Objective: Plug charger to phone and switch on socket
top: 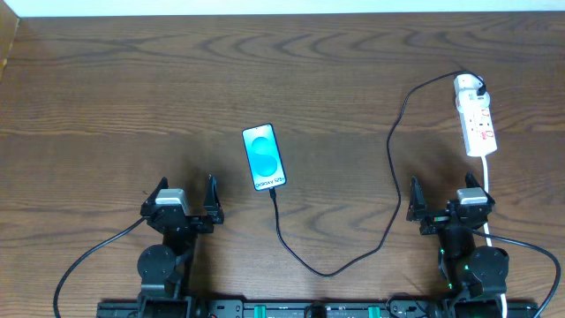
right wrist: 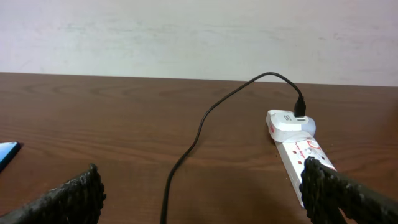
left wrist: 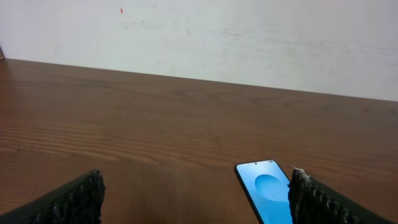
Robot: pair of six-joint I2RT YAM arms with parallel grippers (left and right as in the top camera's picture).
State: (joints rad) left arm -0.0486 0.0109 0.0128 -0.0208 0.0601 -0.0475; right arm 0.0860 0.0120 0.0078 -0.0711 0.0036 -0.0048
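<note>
On tabletop [top: 106,88], brown wood grain, white wall [left wrist: 249,37] at its far edge:

1. Phone [top: 264,157]. Lies flat, face up, screen lit blue-teal, slightly left of centre, long axis running near to far with a small tilt. Well apart from both arms. Left wrist view shows its far end [left wrist: 264,190] just inside the right-hand finger; right wrist view catches only a corner at the left edge [right wrist: 5,154].

2. Charger [top: 393,150]. Thin black cable. One end meets the near short edge of the phone; whether the tip is fully seated cannot be told. From there it runs toward the arms, loops between them, then climbs to the far right. Its black plug [right wrist: 300,111] stands in a white block [right wrist: 291,122] on the far end of the socket.

3. Socket [top: 477,119]. Narrow white strip with red marks, far right, lying near to far. Switch position too small to tell. White cord [top: 488,190] leaves its near end and passes beside the right arm.

4. Left gripper [top: 184,196]. Near edge, left. Fingers spread wide, nothing between them, touching nothing.

5. Right gripper [top: 441,199]. Near edge, right, just short of the socket. Fingers spread wide, holding nothing.
</note>
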